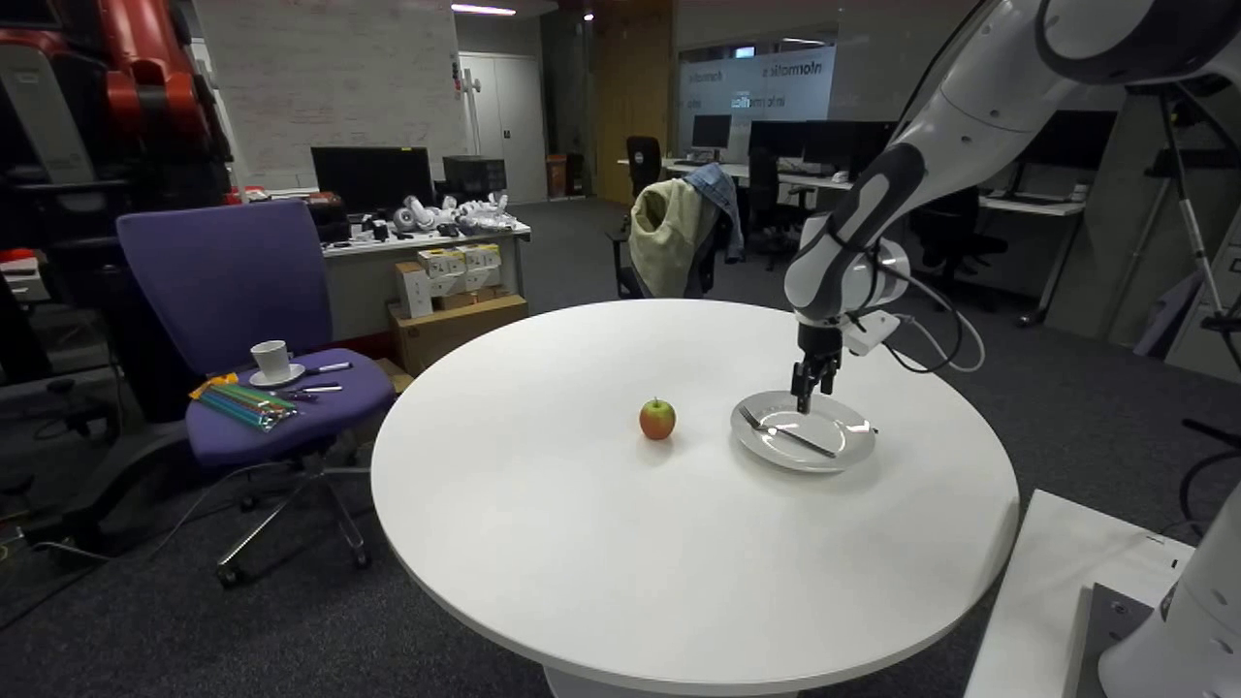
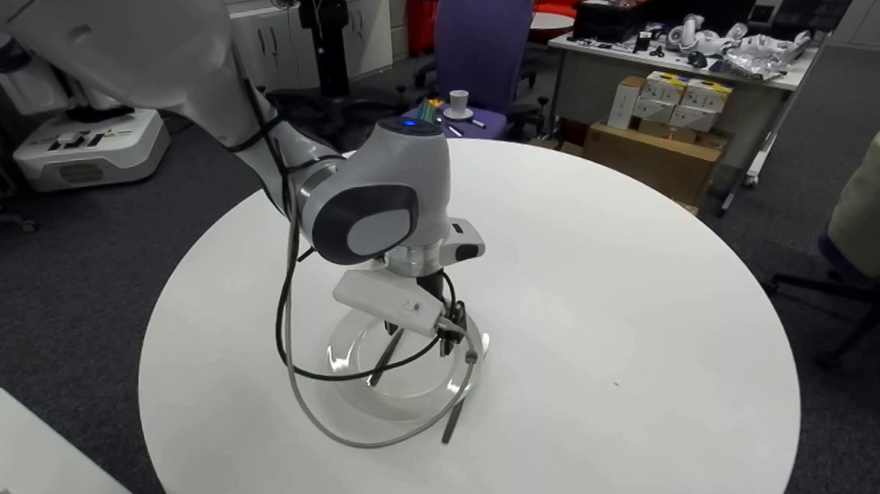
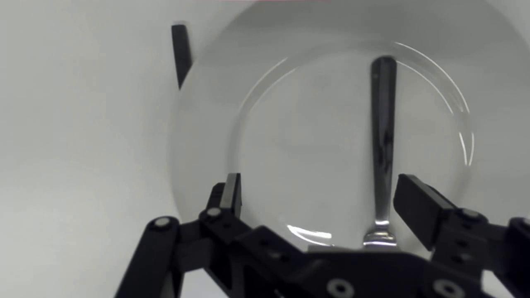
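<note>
This looks like a robotics lab with office furniture. An arm (image 1: 955, 145) reaches over the table (image 1: 543, 543); around the table are a red robot (image 1: 145, 58), a whiteboard (image 1: 330, 87) (faintly scribbled over), swivel chairs (image 1: 228, 281) and desks (image 1: 364, 286) with monitors (image 1: 373, 179). Glass (image 1: 785, 87) farther past the table bears the lettering "informatics".

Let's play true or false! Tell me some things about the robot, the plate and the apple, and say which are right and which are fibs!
1. The fork lies on the plate. True.
2. The gripper is squeezing the fork. False: its jaws stand open, with the fork seen between them in the wrist view.
3. The apple is partly red, partly green. True.
4. The apple sits on the plate. False: it sits on the table, apart from the plate.
5. The white cup stands on a saucer on the purple chair. True.
</note>
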Action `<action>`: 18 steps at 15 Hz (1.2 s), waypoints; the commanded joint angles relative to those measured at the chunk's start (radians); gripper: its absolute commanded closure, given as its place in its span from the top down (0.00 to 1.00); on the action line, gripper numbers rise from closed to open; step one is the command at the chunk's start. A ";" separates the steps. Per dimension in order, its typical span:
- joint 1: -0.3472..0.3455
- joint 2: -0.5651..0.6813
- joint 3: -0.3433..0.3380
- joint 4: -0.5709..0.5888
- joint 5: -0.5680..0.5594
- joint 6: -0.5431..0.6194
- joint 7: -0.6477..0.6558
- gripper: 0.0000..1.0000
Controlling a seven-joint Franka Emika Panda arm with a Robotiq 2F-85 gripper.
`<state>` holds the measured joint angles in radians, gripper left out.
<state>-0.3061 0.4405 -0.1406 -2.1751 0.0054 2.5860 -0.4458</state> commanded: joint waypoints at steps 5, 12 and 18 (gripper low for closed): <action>-0.007 -0.020 -0.100 0.022 -0.101 -0.063 0.084 1.00; 0.009 0.028 -0.192 0.092 -0.253 -0.130 0.245 1.00; 0.027 0.141 -0.224 0.176 -0.292 -0.103 0.418 1.00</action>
<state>-0.3039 0.5213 -0.3398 -2.0681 -0.2592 2.4979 -0.1180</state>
